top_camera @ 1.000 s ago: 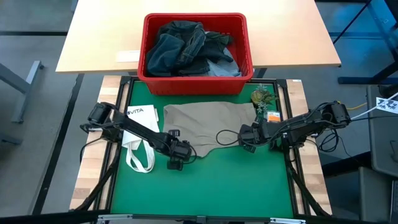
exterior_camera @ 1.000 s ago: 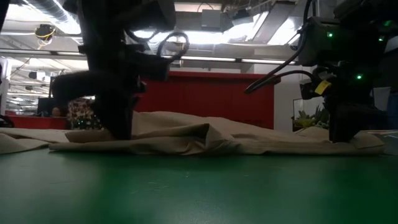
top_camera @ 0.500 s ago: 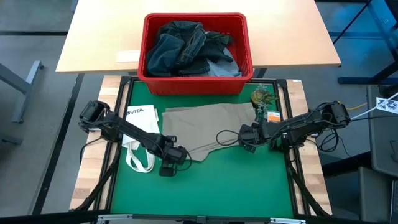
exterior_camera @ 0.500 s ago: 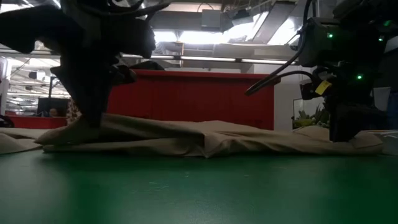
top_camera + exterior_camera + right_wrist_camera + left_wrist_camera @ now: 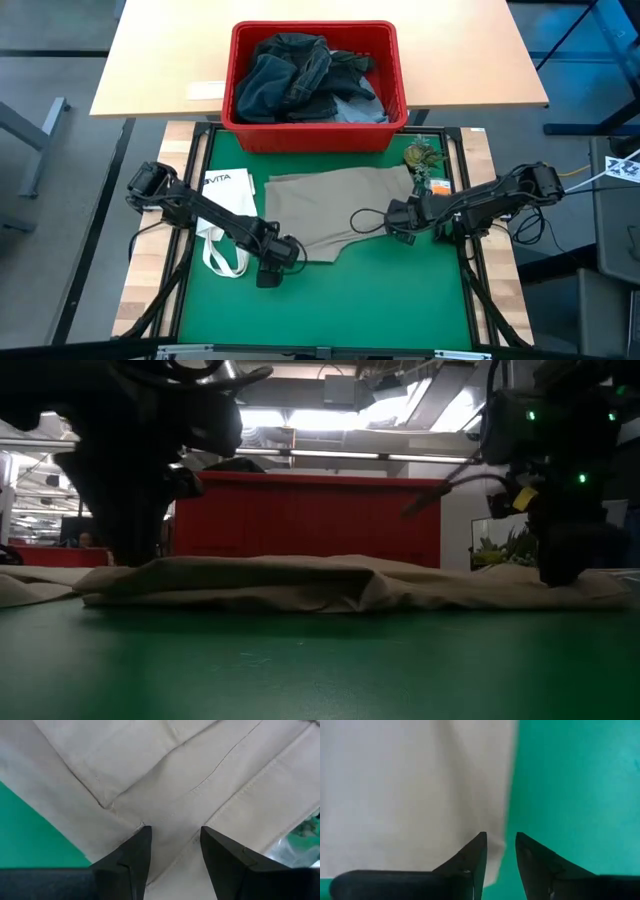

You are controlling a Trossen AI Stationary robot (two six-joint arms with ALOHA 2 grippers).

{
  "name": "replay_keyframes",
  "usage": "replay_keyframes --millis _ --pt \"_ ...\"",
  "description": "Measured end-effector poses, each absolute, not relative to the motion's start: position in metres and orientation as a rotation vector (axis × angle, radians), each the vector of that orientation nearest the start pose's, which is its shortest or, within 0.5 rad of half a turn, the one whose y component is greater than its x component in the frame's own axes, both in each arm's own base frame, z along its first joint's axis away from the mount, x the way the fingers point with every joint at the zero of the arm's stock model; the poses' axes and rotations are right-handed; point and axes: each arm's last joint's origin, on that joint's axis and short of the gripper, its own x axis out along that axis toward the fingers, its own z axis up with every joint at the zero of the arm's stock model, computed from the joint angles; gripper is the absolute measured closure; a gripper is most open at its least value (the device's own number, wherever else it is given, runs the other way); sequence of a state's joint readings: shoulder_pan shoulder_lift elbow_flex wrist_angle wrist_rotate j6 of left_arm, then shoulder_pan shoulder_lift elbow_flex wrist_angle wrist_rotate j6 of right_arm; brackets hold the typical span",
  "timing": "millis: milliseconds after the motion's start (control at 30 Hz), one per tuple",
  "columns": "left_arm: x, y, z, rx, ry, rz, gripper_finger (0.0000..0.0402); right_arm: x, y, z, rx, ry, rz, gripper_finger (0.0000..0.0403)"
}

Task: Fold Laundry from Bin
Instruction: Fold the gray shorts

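Observation:
Beige trousers (image 5: 335, 205) lie spread flat on the green mat (image 5: 330, 300), in front of the red bin (image 5: 312, 132) that holds dark laundry (image 5: 300, 70). My left gripper (image 5: 500, 842) points down over the trousers' near left edge (image 5: 507, 795), fingers apart with nothing between them. My right gripper (image 5: 175, 832) points down over the trousers' right part (image 5: 200, 770), near a seam, fingers apart. In the low view the trousers (image 5: 330, 580) lie as a low ridge between the two grippers. My left gripper stands with its fingertips (image 5: 477, 845) just over the cloth's edge; I cannot tell whether they touch it. My right gripper has its open fingers (image 5: 140, 840) set down from above toward the flat cloth; nothing is pinched, and whether they rest on it I cannot tell.
A white tote bag (image 5: 225, 215) with looped straps lies on the mat's left side beside my left arm. A small green plant-like thing (image 5: 420, 155) and an orange tag (image 5: 438, 186) sit at the far right. A black cable (image 5: 365, 215) loops over the trousers.
My left gripper has gone toward the table's near left, drawing the trousers' near left end with it. Half a second ago that end was raised at the gripper; now it lies flat on the mat.

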State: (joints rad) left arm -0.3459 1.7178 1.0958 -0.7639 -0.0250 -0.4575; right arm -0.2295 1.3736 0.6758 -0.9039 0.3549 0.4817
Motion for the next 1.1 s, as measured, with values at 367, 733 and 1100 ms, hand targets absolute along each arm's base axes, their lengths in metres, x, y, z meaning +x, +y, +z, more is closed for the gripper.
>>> replay_keyframes --millis 367,733,1100 --pt "0.292 -0.062 0.216 -0.116 1.18 0.242 0.0318 0.199 -0.056 0.195 0.285 1.268 -0.759 0.0231" --pt "0.301 0.01 0.214 -0.125 1.161 0.475 0.0323 0.209 -0.056 0.188 0.351 1.163 -0.692 0.0231" --pt "0.312 0.023 0.178 -0.126 1.297 0.468 0.0324 0.195 -0.053 0.152 0.382 1.157 -0.706 0.0231"
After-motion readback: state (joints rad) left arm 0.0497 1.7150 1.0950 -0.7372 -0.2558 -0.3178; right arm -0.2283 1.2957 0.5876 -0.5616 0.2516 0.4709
